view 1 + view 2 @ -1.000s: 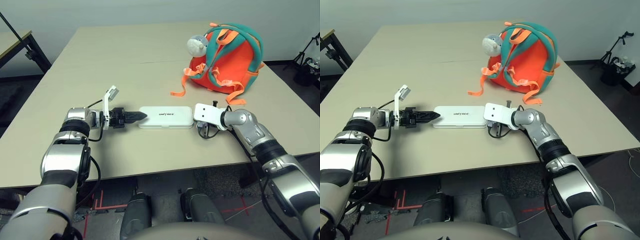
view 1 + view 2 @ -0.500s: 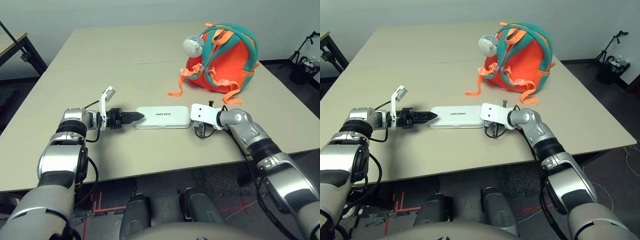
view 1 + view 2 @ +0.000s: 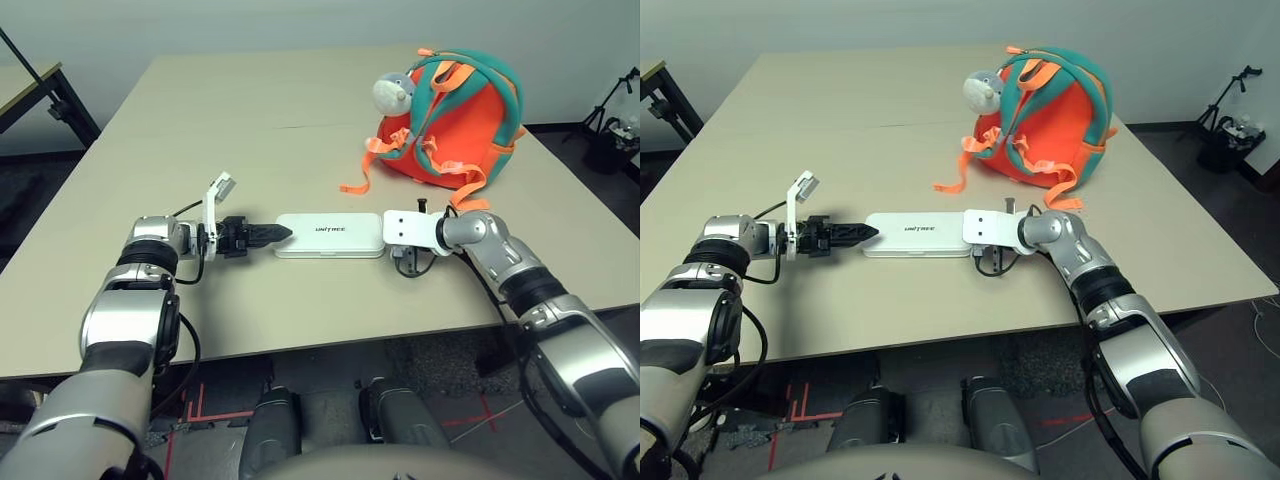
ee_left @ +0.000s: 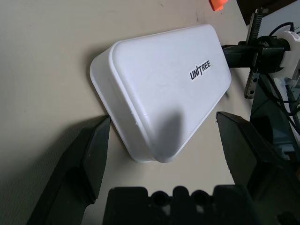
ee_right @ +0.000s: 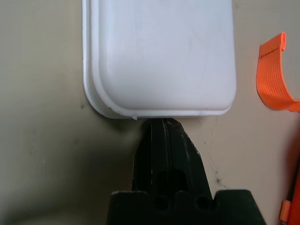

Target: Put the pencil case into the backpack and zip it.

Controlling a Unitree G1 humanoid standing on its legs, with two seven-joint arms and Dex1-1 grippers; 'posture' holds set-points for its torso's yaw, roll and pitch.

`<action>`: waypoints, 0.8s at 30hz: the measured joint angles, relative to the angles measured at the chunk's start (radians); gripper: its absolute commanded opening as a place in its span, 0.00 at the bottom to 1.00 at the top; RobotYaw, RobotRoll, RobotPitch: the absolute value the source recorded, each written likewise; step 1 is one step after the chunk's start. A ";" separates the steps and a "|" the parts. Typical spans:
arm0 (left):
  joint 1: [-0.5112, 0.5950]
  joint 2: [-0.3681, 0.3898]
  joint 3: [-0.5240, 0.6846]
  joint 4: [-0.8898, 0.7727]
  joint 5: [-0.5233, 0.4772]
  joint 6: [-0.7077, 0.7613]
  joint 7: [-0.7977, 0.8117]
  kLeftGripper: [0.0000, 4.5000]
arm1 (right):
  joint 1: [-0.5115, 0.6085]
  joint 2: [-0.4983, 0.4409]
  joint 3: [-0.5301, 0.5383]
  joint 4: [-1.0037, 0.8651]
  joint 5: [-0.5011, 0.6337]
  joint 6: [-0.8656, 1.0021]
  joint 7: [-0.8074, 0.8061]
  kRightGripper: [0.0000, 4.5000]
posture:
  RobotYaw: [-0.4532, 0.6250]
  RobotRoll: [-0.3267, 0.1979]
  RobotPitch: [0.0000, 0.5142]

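The white pencil case lies flat on the table between my two grippers, its "Unitree" lettering facing up. My left gripper is open, and its black fingers straddle the case's left end without clamping it. My right gripper is shut, with its tip against the case's right end. In the left eye view that gripper sits under the wrist's white mount. The orange backpack with teal straps and a grey plush head stands at the back right, apart from both grippers.
A loose orange webbing strap trails from the backpack onto the table toward the case. The table's front edge runs close behind my wrists. Bare tabletop stretches to the back left.
The camera swayed and came back. The grippers and the pencil case stand as they did.
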 measured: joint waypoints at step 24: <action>-0.004 -0.003 0.000 0.000 0.001 0.005 -0.012 1.00 | -0.002 -0.069 0.006 -0.041 0.035 0.036 0.087 0.00 | 0.29 0.62 0.03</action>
